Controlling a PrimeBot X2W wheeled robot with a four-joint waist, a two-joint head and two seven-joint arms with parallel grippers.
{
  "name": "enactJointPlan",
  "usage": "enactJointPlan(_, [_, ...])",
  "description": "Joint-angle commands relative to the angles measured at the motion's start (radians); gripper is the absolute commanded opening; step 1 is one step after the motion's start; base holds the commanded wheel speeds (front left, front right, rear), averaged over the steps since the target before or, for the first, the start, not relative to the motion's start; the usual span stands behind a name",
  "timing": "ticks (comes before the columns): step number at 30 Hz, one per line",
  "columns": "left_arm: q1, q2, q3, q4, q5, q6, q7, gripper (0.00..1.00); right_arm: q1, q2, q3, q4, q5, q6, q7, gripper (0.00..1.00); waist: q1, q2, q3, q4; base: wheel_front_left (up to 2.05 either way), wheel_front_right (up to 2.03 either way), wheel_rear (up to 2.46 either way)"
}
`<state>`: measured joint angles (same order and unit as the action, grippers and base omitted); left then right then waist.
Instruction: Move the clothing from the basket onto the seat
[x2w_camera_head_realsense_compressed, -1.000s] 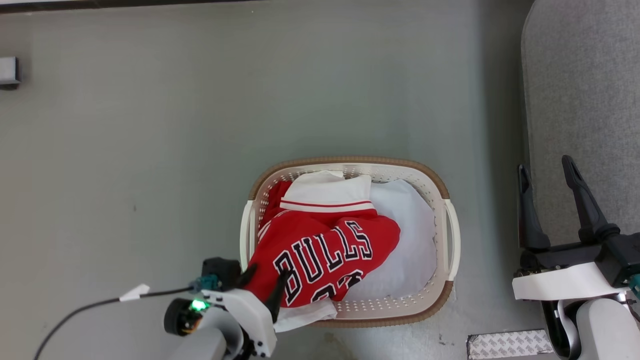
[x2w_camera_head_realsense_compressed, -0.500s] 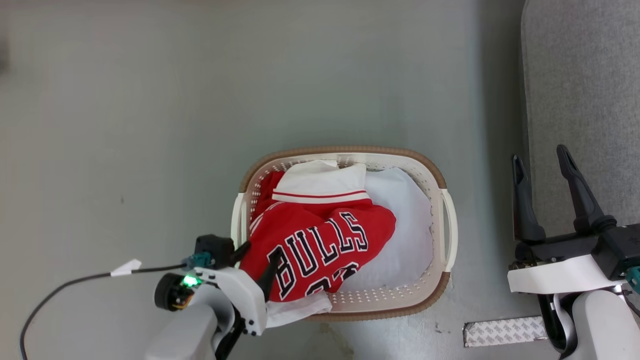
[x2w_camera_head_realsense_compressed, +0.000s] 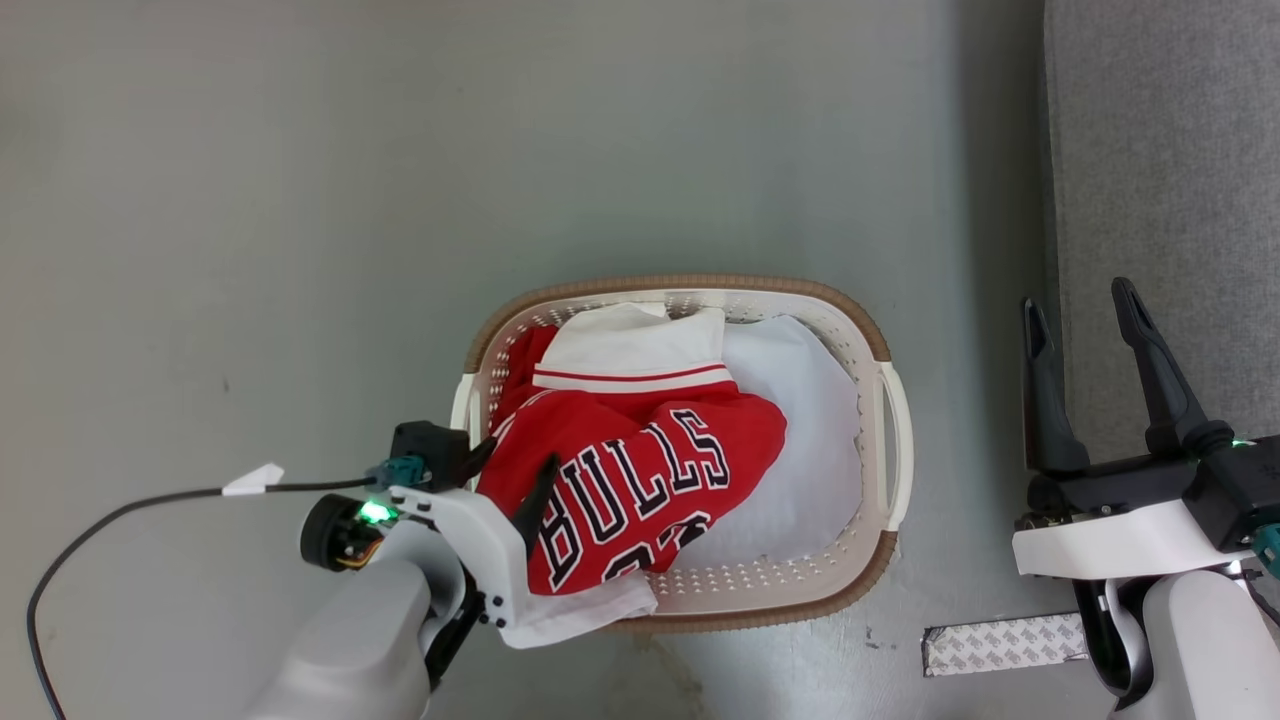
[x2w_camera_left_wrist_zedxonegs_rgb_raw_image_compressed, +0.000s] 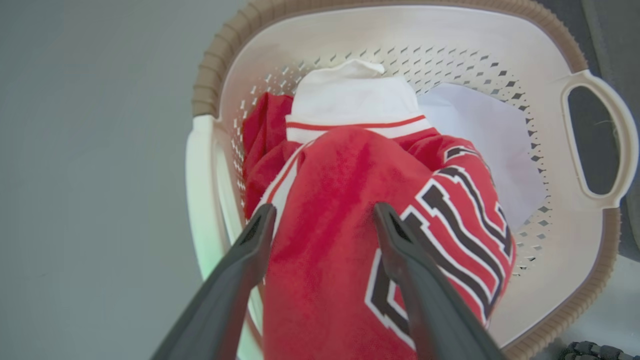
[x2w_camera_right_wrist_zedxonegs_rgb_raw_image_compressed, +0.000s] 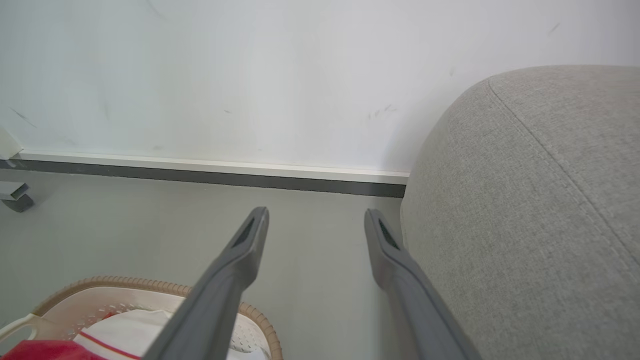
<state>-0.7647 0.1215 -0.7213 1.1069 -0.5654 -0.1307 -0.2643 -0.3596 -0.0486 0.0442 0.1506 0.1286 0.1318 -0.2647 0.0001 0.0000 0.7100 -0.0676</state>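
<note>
The clothing (x2w_camera_head_realsense_compressed: 640, 470), a red jersey with black-and-white lettering, lies heaped in the left half of the basket (x2w_camera_head_realsense_compressed: 680, 285) on the grey floor. My left gripper (x2w_camera_head_realsense_compressed: 520, 455) is open at the basket's near-left corner. In the left wrist view its fingers straddle a raised red fold of the clothing (x2w_camera_left_wrist_zedxonegs_rgb_raw_image_compressed: 340, 170) inside the basket (x2w_camera_left_wrist_zedxonegs_rgb_raw_image_compressed: 400, 30), left gripper (x2w_camera_left_wrist_zedxonegs_rgb_raw_image_compressed: 325, 210). My right gripper (x2w_camera_head_realsense_compressed: 1076, 297) is open and empty beside the seat (x2w_camera_head_realsense_compressed: 1160, 150). The right wrist view shows the right gripper (x2w_camera_right_wrist_zedxonegs_rgb_raw_image_compressed: 316, 214) above bare floor, the seat (x2w_camera_right_wrist_zedxonegs_rgb_raw_image_compressed: 525, 200) to its right and the basket (x2w_camera_right_wrist_zedxonegs_rgb_raw_image_compressed: 150, 286) low on the left.
A plain white cloth (x2w_camera_head_realsense_compressed: 810, 440) fills the basket's right half under the jersey. A strip of patterned tape (x2w_camera_head_realsense_compressed: 1000, 645) lies on the floor by my right arm. A black cable (x2w_camera_head_realsense_compressed: 150, 500) trails left from my left wrist. A white wall with a dark baseboard (x2w_camera_right_wrist_zedxonegs_rgb_raw_image_compressed: 200, 172) stands ahead.
The head camera has shifted, sliding the scene up the picture. My left gripper has moved forward over the jersey, still open. The right gripper has stayed open beside the seat.
</note>
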Motion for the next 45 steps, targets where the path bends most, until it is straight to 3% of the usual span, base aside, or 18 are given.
enactJointPlan(1, [-0.015,0.003,-0.008,0.013,-0.012,0.002,0.001,1.0,-0.01,-0.003,0.002,-0.005,0.013,-0.002,0.0,1.0,-0.0001,0.0,0.003,-0.001,0.0,0.0,0.0])
enactJointPlan(15, [-0.069,-0.022,-0.124,0.056,-0.074,0.002,0.056,1.0,-0.023,-0.003,0.014,-0.003,0.018,-0.002,0.0,1.0,-0.0001,0.0,0.019,-0.008,0.0,0.0,0.0])
enactJointPlan(17, [-0.07,-0.023,-0.14,0.057,-0.083,0.002,0.064,0.8,-0.026,-0.003,0.015,-0.004,0.018,-0.002,0.0,1.0,-0.0001,0.0,0.021,-0.009,0.0,0.0,0.0])
enactJointPlan(18, [-0.07,-0.024,-0.149,0.058,-0.09,0.002,0.067,0.44,-0.028,-0.003,0.015,-0.003,0.018,-0.002,0.0,1.0,-0.0001,0.0,0.022,-0.01,0.0,0.0,0.0])
enactJointPlan(19, [-0.068,-0.026,-0.161,0.052,-0.094,0.002,0.071,0.25,-0.028,-0.003,0.016,-0.003,0.017,-0.002,0.0,1.0,-0.0001,0.0,0.022,-0.011,0.0,0.0,0.0])
enactJointPlan(20, [-0.062,-0.029,-0.179,0.042,-0.101,0.002,0.081,0.0,-0.028,-0.003,0.016,-0.002,0.016,-0.002,0.0,1.0,-0.0001,0.0,0.021,-0.012,0.0,0.0,0.0])
enactJointPlan(29, [-0.012,-0.006,-0.264,-0.029,-0.207,0.002,0.073,0.0,-0.004,-0.003,0.009,0.019,0.01,-0.002,0.0,1.0,-0.0001,0.0,-0.057,-0.015,0.0,0.0,0.0])
enactJointPlan(39, [0.127,0.067,-0.36,-0.175,-0.333,0.002,0.019,0.0,0.077,-0.003,0.015,0.067,0.048,-0.002,0.0,1.0,-0.0001,0.0,-0.294,0.01,0.0,0.0,0.0])
enactJointPlan(45, [0.198,0.119,-0.362,-0.263,-0.377,0.002,0.004,0.0,0.134,-0.004,0.025,0.096,0.07,-0.002,0.0,1.0,-0.0001,0.0,-0.433,0.024,0.0,0.0,0.0])
